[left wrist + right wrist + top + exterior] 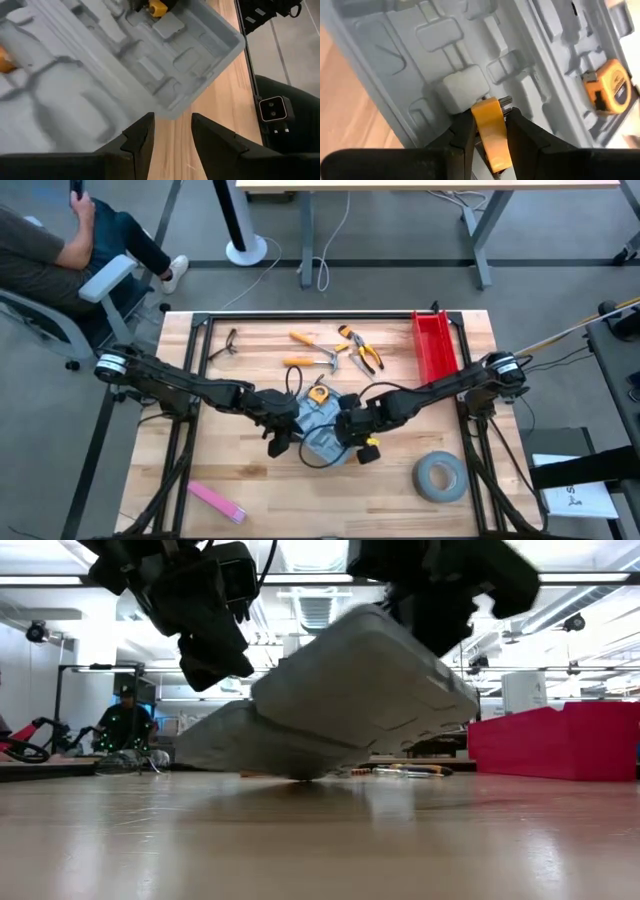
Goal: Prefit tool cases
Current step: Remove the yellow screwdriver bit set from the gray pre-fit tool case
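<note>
Blue-grey tool case (322, 432) is tilted up, open mid-table. Right gripper (489, 131) pinches a small yellow tool (492, 132) over its recesses. Left gripper (172, 131) hovers beside, fingers parted, empty.

Tool case (340, 700) — low view: top edge in front of right dark gripper, moulded inside faces away, unseen; high view: case (322, 432) mostly covered by the two wrists, outline partial; left wrist view: case (100, 65) cut by frame edges, near part blurred; orange object (6, 61) at edge, unidentifiable; right wrist view: yellow piece (491, 132) between the fingers, lower end cut off, identity unclear; tape measure (609, 92) blurred.
</note>
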`<move>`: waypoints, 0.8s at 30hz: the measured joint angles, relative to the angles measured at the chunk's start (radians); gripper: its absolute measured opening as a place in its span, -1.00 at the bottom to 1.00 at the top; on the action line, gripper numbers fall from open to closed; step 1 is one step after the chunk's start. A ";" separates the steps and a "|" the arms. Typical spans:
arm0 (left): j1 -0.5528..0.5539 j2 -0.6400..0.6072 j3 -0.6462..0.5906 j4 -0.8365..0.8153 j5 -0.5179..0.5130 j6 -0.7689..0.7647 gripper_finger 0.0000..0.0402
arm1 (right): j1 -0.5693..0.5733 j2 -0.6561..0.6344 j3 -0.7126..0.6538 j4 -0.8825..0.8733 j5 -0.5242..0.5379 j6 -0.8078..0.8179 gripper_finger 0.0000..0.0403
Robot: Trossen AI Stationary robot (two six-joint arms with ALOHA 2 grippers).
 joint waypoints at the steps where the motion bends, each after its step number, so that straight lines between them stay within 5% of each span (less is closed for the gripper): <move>1: -0.001 -0.002 0.000 -0.003 0.000 -0.002 -0.32 | 0.002 -0.001 0.003 0.005 0.010 0.001 -0.64; 24: -0.017 -0.019 0.000 0.034 -0.031 0.016 -0.32 | -0.056 -0.069 0.009 -0.037 0.134 -0.040 -0.59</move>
